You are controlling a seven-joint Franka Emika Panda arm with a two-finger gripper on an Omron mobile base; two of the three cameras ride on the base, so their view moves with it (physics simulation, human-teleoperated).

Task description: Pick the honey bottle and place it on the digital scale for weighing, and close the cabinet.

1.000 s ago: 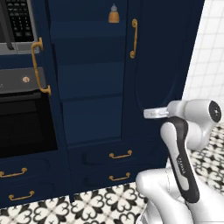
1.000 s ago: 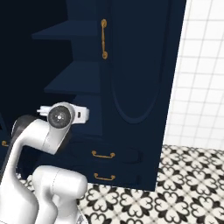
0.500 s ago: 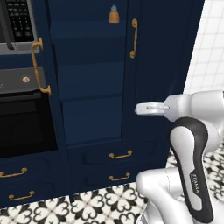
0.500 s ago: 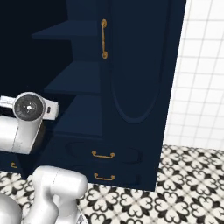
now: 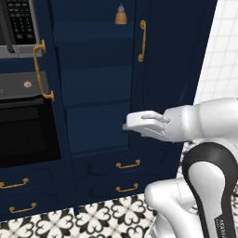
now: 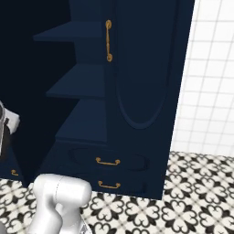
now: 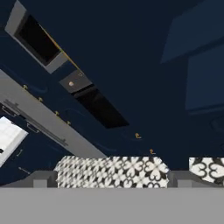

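Claw: the claw (image 7: 112,177) stands spread wide with nothing between its tips; in the hand view the two dark tips sit far apart at the bottom, patterned floor tile between them.
Arm: from the left base view the white hand (image 5: 148,124) reaches level toward the middle of the cabinet, in front of the lower shelf space and above the drawers.
Cabinet: the cabinet (image 5: 100,79) is tall and navy; its left door is swung out, edge-on beside the oven, and its right door (image 6: 146,68) is closed, brass handle (image 6: 108,40) near its inner edge.
Shelves: bare navy shelves (image 6: 77,82) step down inside, their front edges free of the hand.
Orange bottle: a small orange bottle with a grey pointed cap (image 5: 121,15) stands on an upper shelf, just left of the right door's handle, well above the hand.
Honey bottle: I cannot make it out in these views.
Oven column: the black oven (image 5: 25,135) and microwave (image 5: 18,23) sit left of the cabinet, close beside the open left door.
Drawers: two brass-handled drawers (image 5: 128,165) lie below the shelves.
Open room: black-and-white floor tile (image 6: 192,192) runs in front of the cabinet and to its right, up to the white tiled wall (image 6: 210,68).
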